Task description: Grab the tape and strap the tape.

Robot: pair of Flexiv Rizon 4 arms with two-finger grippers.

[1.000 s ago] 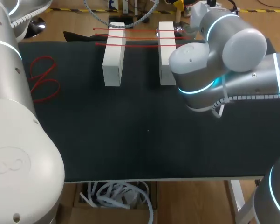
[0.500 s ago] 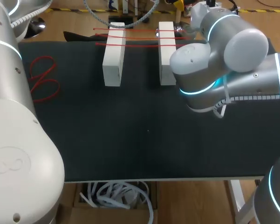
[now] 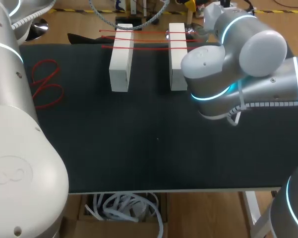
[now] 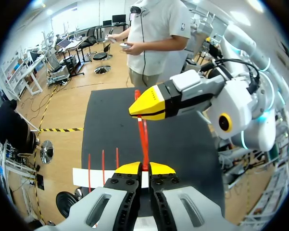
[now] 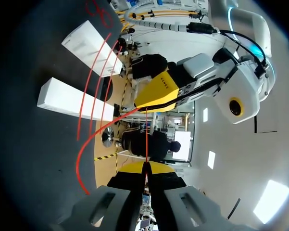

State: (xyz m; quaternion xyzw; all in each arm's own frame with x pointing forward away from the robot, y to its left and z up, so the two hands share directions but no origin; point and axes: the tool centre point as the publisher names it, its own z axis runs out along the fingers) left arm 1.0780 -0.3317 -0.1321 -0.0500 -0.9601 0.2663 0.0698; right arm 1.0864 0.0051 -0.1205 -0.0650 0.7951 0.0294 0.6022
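3 red strips [image 3: 144, 48] lie across the 2 white blocks [image 3: 120, 64] at 12 o'clock, while our left gripper [image 4: 144, 167] and right gripper [image 5: 146, 166] each pinch an end of 1 more tape [image 4: 144, 139], not yet laid.

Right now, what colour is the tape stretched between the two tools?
Red; the tape shows best in the left wrist view.
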